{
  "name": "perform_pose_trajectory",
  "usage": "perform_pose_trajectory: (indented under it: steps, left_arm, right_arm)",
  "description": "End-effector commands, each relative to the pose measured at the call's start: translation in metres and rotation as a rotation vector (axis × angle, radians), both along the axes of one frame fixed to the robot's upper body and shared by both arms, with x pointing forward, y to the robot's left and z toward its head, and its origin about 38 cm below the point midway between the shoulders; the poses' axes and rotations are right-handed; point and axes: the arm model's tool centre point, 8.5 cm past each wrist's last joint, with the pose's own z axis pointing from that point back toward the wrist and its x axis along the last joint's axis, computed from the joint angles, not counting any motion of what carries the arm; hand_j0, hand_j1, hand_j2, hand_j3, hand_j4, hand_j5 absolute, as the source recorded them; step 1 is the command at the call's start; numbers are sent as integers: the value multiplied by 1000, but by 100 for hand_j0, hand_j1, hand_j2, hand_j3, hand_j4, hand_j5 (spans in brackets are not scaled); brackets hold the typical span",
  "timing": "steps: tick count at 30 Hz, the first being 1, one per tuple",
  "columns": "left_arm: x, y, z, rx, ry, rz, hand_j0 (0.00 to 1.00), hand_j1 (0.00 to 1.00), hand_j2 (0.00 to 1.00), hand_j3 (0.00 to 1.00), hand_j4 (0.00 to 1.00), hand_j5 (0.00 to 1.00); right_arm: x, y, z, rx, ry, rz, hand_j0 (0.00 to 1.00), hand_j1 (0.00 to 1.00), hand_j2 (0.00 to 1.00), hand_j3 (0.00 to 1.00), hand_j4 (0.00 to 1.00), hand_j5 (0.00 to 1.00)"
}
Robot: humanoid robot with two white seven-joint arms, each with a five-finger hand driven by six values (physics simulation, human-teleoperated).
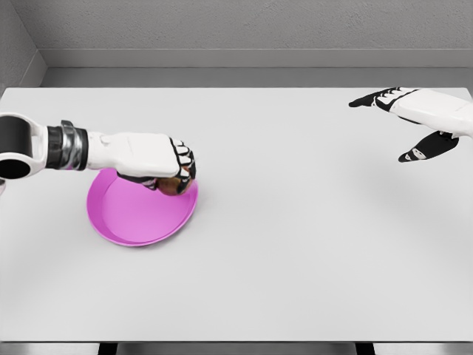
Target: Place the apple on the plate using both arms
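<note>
Apple [174,185]: mostly hidden inside the left hand [166,164], only a brownish-red patch showing under the curled fingers. It sits over the right rim of the plate [133,218]; whether it already rests on the plate or hangs just above it I cannot tell from this view.

Handling, as judged: small, round, rigid, light enough for one hand. Smooth skin, so likely to slip or roll if released off-centre or on the sloped rim. Best hold is around the widest part, fingers wrapping from above, as the left hand appears to do now. Bruising is a minor risk; no crushing grip needed.

Left hand: closed tight around the apple, knuckles toward the camera.
Right hand [414,122]: far right, well apart from the plate, fingers spread, holding nothing.

Plate: magenta, shallow, lying flat, left of centre.

Table [295,244]: flat, pale grey, matte. Grey walls behind.
</note>
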Motion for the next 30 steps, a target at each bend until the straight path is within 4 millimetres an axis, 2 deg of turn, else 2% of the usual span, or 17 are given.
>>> perform_pose_trajectory:
  steps: [1,3,4,5,6,11,12,13,16,18,21,22,23,30]
  left_arm:
    - [0,10,1,8,0,22,46,46,46,46,46,46]
    - [0,12,0,12,2,27,49,49,49,49,49,49]
    - [0,13,-1,11,5,29,64,64,64,64,64,64]
    - [-2,14,-4,13,14,32,86,86,86,86,86,86]
    - [-2,15,-6,16,18,33,100,100,100,100,100,100]
    - [-2,16,-7,18,20,36,100,100,100,100,100,100]
    - [0,17,-5,6,22,44,100,100,100,100,100,100]
    - [4,22,6,-28,11,66,100,100,100,100,100,100]
    - [15,48,11,-202,138,165,100,100,100,100,100,100]
    - [27,70,13,-256,166,243,100,100,100,100,100,100]
    - [23,100,10,-278,193,315,100,100,100,100,100,100]
    - [21,120,7,-301,210,371,100,100,100,100,100,100]
    - [23,128,7,-311,212,396,100,100,100,100,100,100]
    - [29,151,10,-316,195,465,100,100,100,100,100,100]
  right_arm:
    - [0,0,0,2,1,0,100,100,100,100,100,100]
    - [0,0,0,2,1,0,100,100,100,100,100,100]
    - [0,0,0,2,1,0,100,100,100,100,100,100]
    - [0,0,0,2,1,0,100,100,100,100,100,100]
    - [0,-1,0,1,1,-2,100,100,100,100,100,100]
    - [0,0,0,2,1,-2,100,100,100,100,100,100]
    - [0,0,0,2,1,0,100,100,100,100,100,100]
    - [0,0,0,2,1,0,100,100,100,100,100,100]
    - [0,0,0,2,1,-2,100,100,100,100,100,100]
    - [0,-1,0,1,1,-2,100,100,100,100,100,100]
    - [0,-1,1,1,0,-3,100,100,100,100,100,100]
    - [0,-1,1,1,0,-3,100,100,100,100,100,100]
    - [0,-1,1,2,0,-4,100,100,100,100,100,100]
    - [0,-1,1,1,-2,-3,100,100,100,100,100,100]
